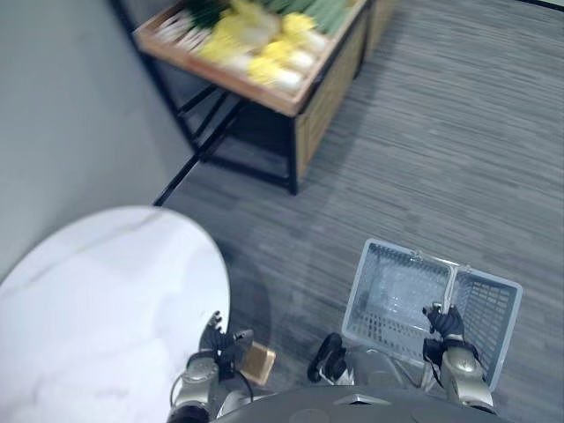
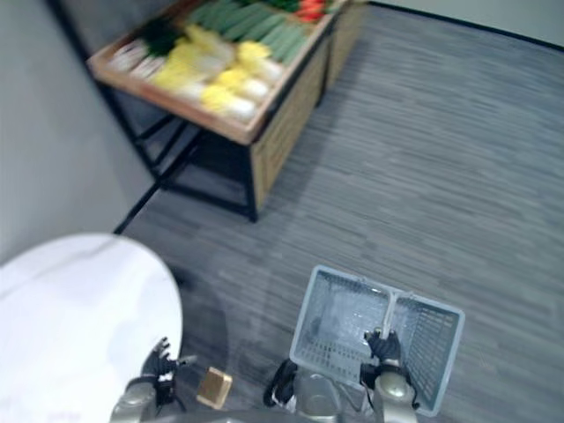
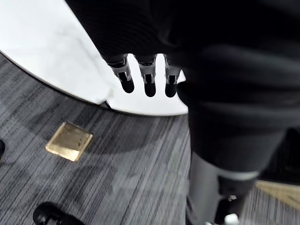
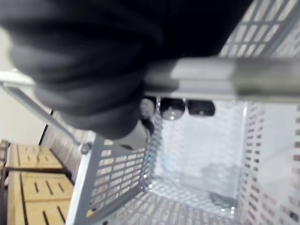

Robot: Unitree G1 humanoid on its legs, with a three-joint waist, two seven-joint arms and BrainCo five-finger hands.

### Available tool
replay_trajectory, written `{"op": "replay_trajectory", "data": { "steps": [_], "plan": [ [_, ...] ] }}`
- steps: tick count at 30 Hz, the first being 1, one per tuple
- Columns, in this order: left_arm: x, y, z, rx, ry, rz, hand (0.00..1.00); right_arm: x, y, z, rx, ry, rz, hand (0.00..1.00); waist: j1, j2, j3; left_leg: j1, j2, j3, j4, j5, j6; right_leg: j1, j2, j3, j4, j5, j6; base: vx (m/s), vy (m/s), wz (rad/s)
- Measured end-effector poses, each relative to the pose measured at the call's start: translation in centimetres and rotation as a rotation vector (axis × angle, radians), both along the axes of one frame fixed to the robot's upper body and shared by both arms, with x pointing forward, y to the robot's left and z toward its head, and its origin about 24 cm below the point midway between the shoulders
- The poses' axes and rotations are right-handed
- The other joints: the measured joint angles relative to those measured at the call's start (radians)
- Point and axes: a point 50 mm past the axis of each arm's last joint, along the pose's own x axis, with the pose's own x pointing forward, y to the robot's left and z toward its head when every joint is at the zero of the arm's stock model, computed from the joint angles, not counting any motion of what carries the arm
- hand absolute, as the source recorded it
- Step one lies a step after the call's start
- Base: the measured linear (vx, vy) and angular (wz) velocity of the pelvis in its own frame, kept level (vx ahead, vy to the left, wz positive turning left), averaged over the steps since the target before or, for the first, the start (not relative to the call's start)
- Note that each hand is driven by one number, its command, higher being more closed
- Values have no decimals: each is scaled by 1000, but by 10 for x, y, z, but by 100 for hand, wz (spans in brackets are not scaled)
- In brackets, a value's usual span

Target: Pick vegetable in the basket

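Observation:
A grey plastic basket [image 1: 381,264] hangs low at my right side, and nothing lies in it [image 4: 197,145]. My right hand [image 1: 446,324] is shut on its white handle [image 4: 225,77], fingers curled round the bar. My left hand [image 1: 217,342] hangs open by the edge of a round white table, its fingers [image 3: 149,80] straight and holding nothing. The vegetables [image 1: 256,40] lie far ahead on a wooden stand: pale yellow cabbages, green cucumbers [image 2: 256,26] and something red [image 2: 308,9] at the back.
The wooden stand [image 1: 322,97] on black legs is against a grey wall [image 1: 62,106] at the left. The round white marble table [image 1: 106,291] is close at my left. A small gold square plate [image 3: 69,140] sits in the grey carpet floor.

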Motion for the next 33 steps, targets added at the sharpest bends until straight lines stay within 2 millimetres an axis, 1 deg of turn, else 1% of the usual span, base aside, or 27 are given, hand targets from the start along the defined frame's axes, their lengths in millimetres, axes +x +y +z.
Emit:
{"op": "replay_trajectory", "data": {
  "steps": [1, 4, 5, 6, 7, 8, 9, 10, 12, 13, 14, 15, 16, 17, 19, 20, 21, 23, 25, 26, 27, 28, 29, 30, 31, 32, 33],
  "plan": [
    [-7, -4, -3, -17, 21, 10, 0, -2, 3, -3, 8, 16, 14, 100, 6, -3, 3, -52, -58, -193, -33, -14, 0, 27, 26, 54, -28, 14, 11, 68, -126, -204],
    [-4, -10, -4, -39, 9, 16, 0, -18, 2, -10, 20, 64, -2, 100, 6, -14, 10, -147, -149, -393, -139, -14, 0, 97, 58, 138, -114, 37, 14, 112, -114, -109],
    [-4, -9, -3, -36, 6, 18, 0, -20, 1, -11, 18, 70, -5, 100, 6, -13, 10, -169, -163, -410, -150, -14, 0, 109, 63, 153, -134, 40, 22, 109, -42, -67],
    [-3, -8, -3, -33, 1, 32, 0, -19, 1, -10, 15, 71, -7, 100, 12, -15, 12, -221, -199, -418, -176, -8, 11, 136, 68, 174, -182, 30, 55, 110, -13, -84],
    [1, -17, -2, -63, -15, 49, 0, -14, -5, -8, -4, 61, -7, 100, 31, 36, 18, -277, -185, -433, -208, 16, 34, 130, 68, 163, -112, -40, 107, 146, 10, -94],
    [3, -18, -1, -69, -28, 55, 0, -9, -9, -4, -24, 47, 1, 100, 45, 36, 40, -305, -188, -428, -186, 25, 16, 113, 51, 179, -45, -46, 57, 160, 71, -93],
    [9, -18, 1, -76, -57, 79, 0, -4, -14, -3, -40, 53, -5, 100, 59, 58, 59, -354, -172, -424, -170, 47, 12, 145, 51, 190, -48, -42, 64, 199, 128, -67],
    [8, -18, 1, -81, -58, 84, 0, -7, -16, -8, -41, 90, -17, 100, 69, 66, 65, -370, -176, -434, -192, 91, 31, 183, 62, 195, -71, -44, 71, 194, 131, -59],
    [9, -14, 3, -68, -69, 87, 0, -8, -15, -10, -39, 105, -8, 100, 97, 58, 59, -371, -193, -429, -229, 154, 41, 210, 67, 238, -90, -56, 80, 241, 93, -60],
    [9, -12, 3, -62, -69, 94, 0, -7, -13, -11, -35, 110, -4, 100, 103, 48, 54, -370, -202, -429, -239, 173, 81, 214, 65, 262, -89, -68, 93, 317, 96, -52],
    [8, -9, 3, -56, -67, 100, 0, -7, -12, -13, -29, 119, -4, 100, 103, 36, 48, -371, -215, -427, -243, 168, 99, 210, 58, 276, -82, -80, 104, 411, 114, -23],
    [8, -6, 3, -48, -64, 102, 0, -10, -12, -17, -23, 140, -9, 100, 100, 14, 35, -367, -237, -426, -250, 157, 118, 201, 39, 279, -51, -96, 127, 476, 105, -4],
    [7, -2, 4, -36, -60, 106, 0, -21, -13, -24, -13, 188, -34, 100, 97, -18, 30, -315, -264, -418, -293, 142, 142, 164, -1, 306, 80, -120, 168, 493, 101, 3],
    [7, -1, 4, -32, -58, 106, 0, -23, -13, -25, -7, 193, -48, 100, 97, -18, 28, -290, -272, -412, -307, 139, 145, 143, -16, 320, 158, -123, 184, 491, 99, 9],
    [5, 4, 4, -15, -51, 104, 0, -25, -13, -28, 12, 202, -87, 100, 90, -43, 38, -198, -293, -419, -361, 120, 142, 59, -56, 351, 448, -58, 286, 463, 91, 23],
    [1, 8, 3, -3, -29, 97, 0, -24, -12, -28, 20, 193, -102, 100, 77, -46, 40, -135, -298, -450, -398, 104, 138, 9, -82, 346, 615, 51, 330, 436, 54, 52],
    [-3, 11, 2, 5, -11, 91, 0, -26, -14, -28, 22, 189, -116, 100, 62, -45, 39, -95, -302, -475, -417, 90, 139, -22, -107, 329, 709, 62, 311, 454, 25, 77],
    [-3, 15, 2, 19, -5, 80, 0, -28, -21, -25, 11, 173, -145, 100, 35, -47, 36, -19, -289, -553, -442, 53, 122, -60, -158, 252, 759, -42, 257, 436, -85, 97],
    [4, 16, 4, 23, -16, 77, 0, -27, -27, -23, 3, 161, -167, 100, 20, -23, 42, 35, -228, -616, -469, 35, 98, -119, -151, 219, 619, -106, 209, 555, -208, 107],
    [5, 17, 4, 26, -18, 76, 0, -26, -29, -22, 6, 154, -176, 100, 16, -12, 39, 41, -206, -634, -479, 34, 92, -142, -141, 218, 537, -105, 208, 625, -341, 109],
    [9, 20, 6, 34, -27, 74, 0, -25, -32, -21, 8, 138, -197, 100, 12, -2, 41, 49, -176, -656, -492, 38, 86, -183, -146, 226, 374, -78, 219, 519, -320, 97],
    [10, 23, 7, 40, -31, 82, 0, -22, -34, -19, 19, 120, -221, 100, 11, 2, 43, 67, -150, -665, -505, 39, 83, -213, -149, 262, 177, 17, 225, 655, -436, 88],
    [9, 25, 6, 40, -27, 93, 0, -20, -34, -19, 20, 117, -224, 100, 9, 0, 44, 79, -141, -665, -508, 39, 76, -211, -152, 282, 71, 77, 227, 613, -437, 78],
    [5, 32, 6, 53, -15, 113, 0, -20, -34, -20, 26, 122, -226, 100, 3, -22, 47, 116, -138, -667, -520, 42, 41, -194, -175, 329, -115, 195, 239, 769, -557, 71],
    [-2, 31, 2, 52, 22, 117, 0, -20, -34, -21, 35, 124, -241, 100, 0, -5, 60, 163, -103, -675, -521, 37, 12, -179, -164, 328, -74, 334, 225, 639, -465, 56],
    [-1, 21, -2, 26, 33, 113, 0, -14, -39, -19, 28, 115, -247, 100, 7, 29, 68, 170, -78, -677, -517, 49, 9, -186, -142, 322, -17, 275, 217, 572, -413, 20],
    [-5, 13, -5, 5, 48, 118, 0, -7, -43, -16, 24, 104, -251, 100, 12, 49, 66, 170, -91, -700, -506, 114, 1, -209, -137, 331, 74, 197, 190, 542, -386, 8]
  ]
}}
